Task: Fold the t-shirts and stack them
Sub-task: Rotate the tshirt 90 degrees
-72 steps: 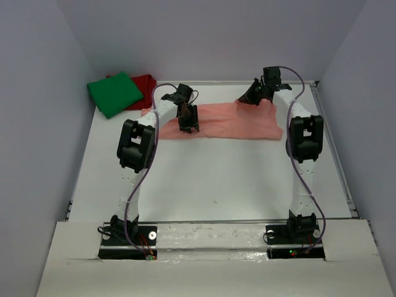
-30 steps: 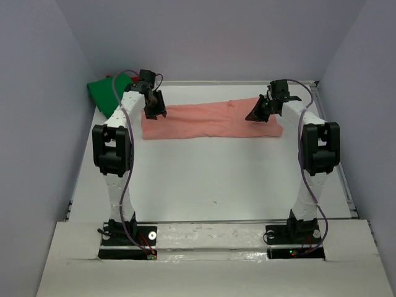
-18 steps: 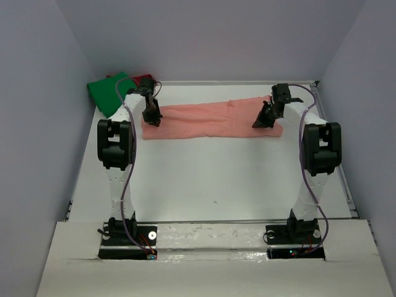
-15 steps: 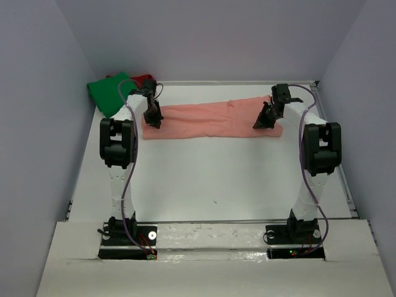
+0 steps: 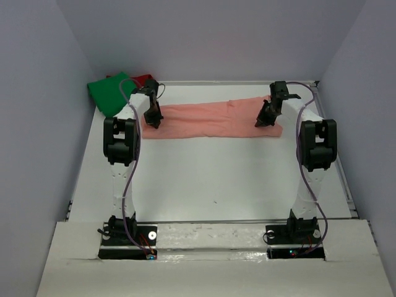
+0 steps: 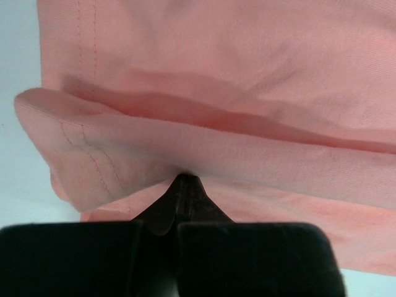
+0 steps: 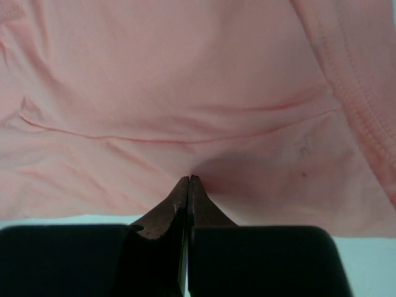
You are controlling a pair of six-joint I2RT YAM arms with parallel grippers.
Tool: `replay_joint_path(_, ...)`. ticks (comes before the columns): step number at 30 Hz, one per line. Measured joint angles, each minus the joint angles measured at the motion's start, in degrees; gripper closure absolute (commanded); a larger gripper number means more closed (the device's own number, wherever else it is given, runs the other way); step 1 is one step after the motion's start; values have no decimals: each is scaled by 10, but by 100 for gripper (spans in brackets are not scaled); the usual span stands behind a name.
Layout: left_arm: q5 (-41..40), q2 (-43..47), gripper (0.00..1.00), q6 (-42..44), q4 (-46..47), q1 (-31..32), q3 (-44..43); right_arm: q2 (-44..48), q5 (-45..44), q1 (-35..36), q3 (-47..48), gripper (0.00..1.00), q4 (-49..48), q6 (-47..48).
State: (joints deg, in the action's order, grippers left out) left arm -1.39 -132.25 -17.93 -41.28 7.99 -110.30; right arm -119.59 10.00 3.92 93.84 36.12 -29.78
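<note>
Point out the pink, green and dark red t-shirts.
salmon-pink cotton t-shirt (image 5: 207, 119): top view, middle of the cloth.
bright green cotton t-shirt (image 5: 105, 96): top view, its middle.
dark red cotton t-shirt (image 5: 142, 78): top view, exposed corner.

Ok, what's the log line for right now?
left gripper: shut on pink tee | right gripper: same tee | green tee, red tee: far-left corner

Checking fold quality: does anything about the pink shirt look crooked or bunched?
Yes. The salmon-pink t-shirt lies slightly askew, its right end farther back, and a raised fold bunches at the left gripper. No damage shows.
</note>
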Motion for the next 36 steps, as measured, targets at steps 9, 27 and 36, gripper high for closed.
replay_joint_path(9, -16, 32, 100, -6, 27, 3, 56, -78, -19, 0, 94, 100, 25, 1)
replay_joint_path(27, -47, 132, 100, -43, 21, 113, 216, -216, 22, -3, 292, 100, 45, -13)
replay_joint_path(36, 8, 209, 100, -102, -5, 250, 335, -278, 95, -7, 365, 97, -3, -47)
